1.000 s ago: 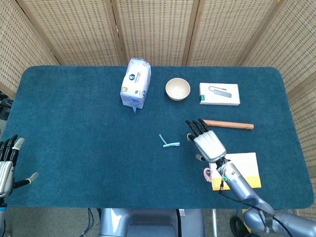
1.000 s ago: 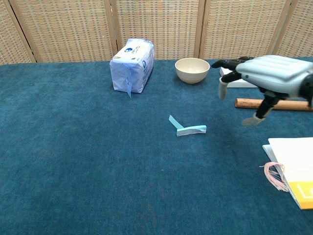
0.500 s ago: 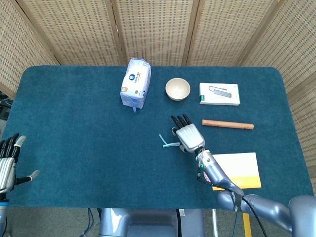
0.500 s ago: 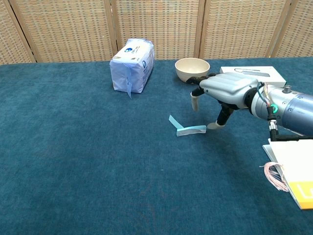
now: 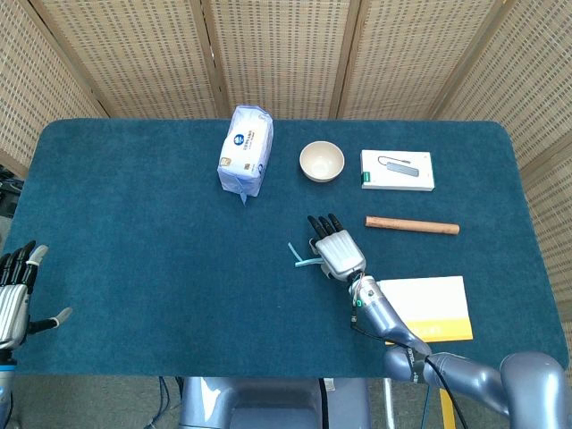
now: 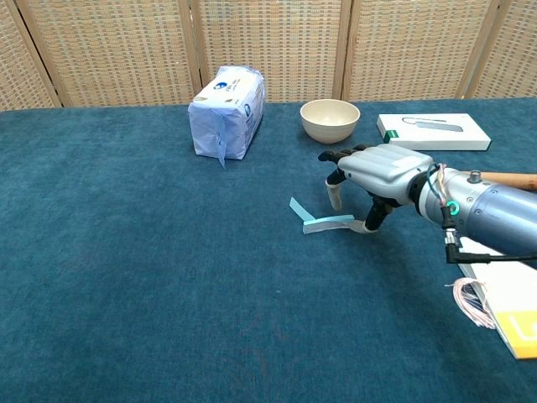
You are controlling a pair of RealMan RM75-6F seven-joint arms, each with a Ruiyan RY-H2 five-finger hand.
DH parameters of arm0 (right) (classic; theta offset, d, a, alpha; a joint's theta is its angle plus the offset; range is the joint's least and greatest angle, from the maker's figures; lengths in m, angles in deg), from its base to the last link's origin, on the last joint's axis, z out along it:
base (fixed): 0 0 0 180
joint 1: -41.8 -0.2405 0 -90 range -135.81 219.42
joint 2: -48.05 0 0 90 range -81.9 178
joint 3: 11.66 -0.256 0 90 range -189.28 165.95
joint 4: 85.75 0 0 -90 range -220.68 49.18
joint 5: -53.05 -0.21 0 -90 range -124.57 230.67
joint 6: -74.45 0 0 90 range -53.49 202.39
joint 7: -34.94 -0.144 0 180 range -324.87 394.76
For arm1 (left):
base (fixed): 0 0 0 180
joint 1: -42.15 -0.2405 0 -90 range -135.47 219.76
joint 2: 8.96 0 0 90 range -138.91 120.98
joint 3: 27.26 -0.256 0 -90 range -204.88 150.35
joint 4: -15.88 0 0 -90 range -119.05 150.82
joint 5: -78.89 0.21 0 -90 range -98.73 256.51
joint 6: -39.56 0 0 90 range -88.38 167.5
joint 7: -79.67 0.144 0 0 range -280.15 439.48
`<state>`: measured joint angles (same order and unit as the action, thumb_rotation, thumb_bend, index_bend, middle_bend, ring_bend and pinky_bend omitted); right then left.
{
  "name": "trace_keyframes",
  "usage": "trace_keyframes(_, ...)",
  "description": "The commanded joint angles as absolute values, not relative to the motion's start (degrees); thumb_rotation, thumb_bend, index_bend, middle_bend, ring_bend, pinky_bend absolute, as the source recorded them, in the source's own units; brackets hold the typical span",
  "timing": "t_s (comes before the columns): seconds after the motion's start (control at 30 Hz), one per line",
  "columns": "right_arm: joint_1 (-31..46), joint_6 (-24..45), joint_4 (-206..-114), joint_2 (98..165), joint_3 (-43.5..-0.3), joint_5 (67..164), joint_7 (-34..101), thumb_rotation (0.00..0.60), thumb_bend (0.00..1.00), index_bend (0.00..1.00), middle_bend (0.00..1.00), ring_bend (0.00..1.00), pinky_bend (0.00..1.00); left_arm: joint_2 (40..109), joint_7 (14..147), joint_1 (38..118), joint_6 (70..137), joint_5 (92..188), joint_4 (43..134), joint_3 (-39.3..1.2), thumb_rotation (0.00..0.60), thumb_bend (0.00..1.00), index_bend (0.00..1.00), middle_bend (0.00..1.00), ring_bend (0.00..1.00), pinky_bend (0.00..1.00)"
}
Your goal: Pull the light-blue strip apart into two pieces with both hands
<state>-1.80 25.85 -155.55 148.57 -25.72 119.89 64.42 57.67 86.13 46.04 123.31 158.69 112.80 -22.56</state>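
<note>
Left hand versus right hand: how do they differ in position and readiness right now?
The right hand is over the table's middle, beside the light-blue strip, thumb tip near the strip's end; the left hand is at the table's left edge, far from it. The right hand shows in both views, the left only in the head view. Both hold nothing, fingers apart.

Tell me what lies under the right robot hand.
Under the right robot hand lies the right end of the light-blue strip on the blue table cloth. In the head view the hand covers that end, so contact cannot be seen.
</note>
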Motion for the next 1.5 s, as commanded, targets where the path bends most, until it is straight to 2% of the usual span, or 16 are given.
trace_keyframes(0.03,-2.10,25.92,-155.19,148.93,-25.46,119.48,64.48,0.600,0.37,0.45,0.00,0.00,0.00,57.71,86.13,46.11,123.19,158.59,112.72,-22.57,0.600,0.00,0.00,0.00,0.00,0.00)
trace_keyframes(0.3,-2.99,25.85,-154.75,150.02,-25.30,117.84,65.30,0.600,0.44,0.47,0.00,0.00,0.00,57.60,85.90,46.22,123.14,158.40,112.72,-22.56,0.600,0.00,0.00,0.00,0.00,0.00)
trace_keyframes(0.53,-3.42,25.83,-153.88,150.82,-24.78,116.65,65.78,0.600,0.44,0.49,0.00,0.00,0.00,57.52,85.65,46.23,123.26,158.44,112.67,-22.60,0.600,0.00,0.00,0.00,0.00,0.00)
trace_keyframes(0.7,-3.60,25.53,-153.11,151.45,-24.61,116.42,65.23,0.600,0.45,0.58,0.00,0.00,0.00,57.47,85.54,46.26,123.21,158.38,112.66,-22.66,0.600,0.00,0.00,0.00,0.00,0.00)
trace_keyframes(0.93,-3.22,23.05,-153.62,151.37,-24.37,119.69,61.02,0.600,0.50,0.61,0.00,0.00,0.00,57.52,85.57,46.52,122.86,158.30,112.51,-22.67,0.600,0.00,0.00,0.00,0.00,0.00)
trace_keyframes(1.13,-3.01,20.64,-157.98,148.18,-23.42,124.68,58.28,0.600,0.50,0.63,0.00,0.00,0.00,57.54,88.19,49.27,120.95,159.63,110.42,-21.64,0.600,0.00,0.00,0.00,0.00,0.00)
trace_keyframes(1.17,-3.11,20.26,-158.94,147.58,-23.37,125.45,58.22,0.600,0.50,0.63,0.00,0.00,0.00,57.59,88.90,50.33,120.19,160.12,109.70,-21.20,0.600,0.00,0.00,0.01,0.03,0.01)
trace_keyframes(1.23,-3.53,19.53,-161.13,146.33,-23.48,126.85,58.79,0.600,0.50,0.63,0.00,0.00,0.00,58.09,89.72,53.21,118.41,161.71,107.60,-19.96,0.600,0.00,0.04,0.11,0.17,0.11)
trace_keyframes(1.3,-4.15,19.10,-162.63,145.62,-23.86,127.58,60.11,0.600,0.51,0.63,0.00,0.00,0.00,59.57,88.79,56.08,118.62,165.05,104.49,-18.43,0.600,0.00,0.15,0.33,0.42,0.27)
trace_keyframes(1.37,-4.91,19.11,-163.80,145.26,-24.38,127.57,62.00,0.600,0.51,0.63,0.00,0.00,0.00,62.11,86.32,59.65,119.88,170.22,99.29,-17.03,0.600,0.00,0.20,0.49,0.57,0.39)
trace_keyframes(1.43,-5.80,19.36,-165.27,145.18,-25.18,126.66,64.56,0.600,0.51,0.63,0.00,0.00,0.00,64.99,82.43,63.80,119.80,174.37,93.06,-16.22,0.600,0.00,0.20,0.63,0.69,0.56)
trace_keyframes(1.5,-6.33,19.46,-166.60,145.33,-25.85,125.49,66.38,0.600,0.51,0.63,0.00,0.00,0.00,66.91,80.60,67.36,118.43,176.76,89.18,-15.83,0.600,0.00,0.20,0.79,0.84,0.82)
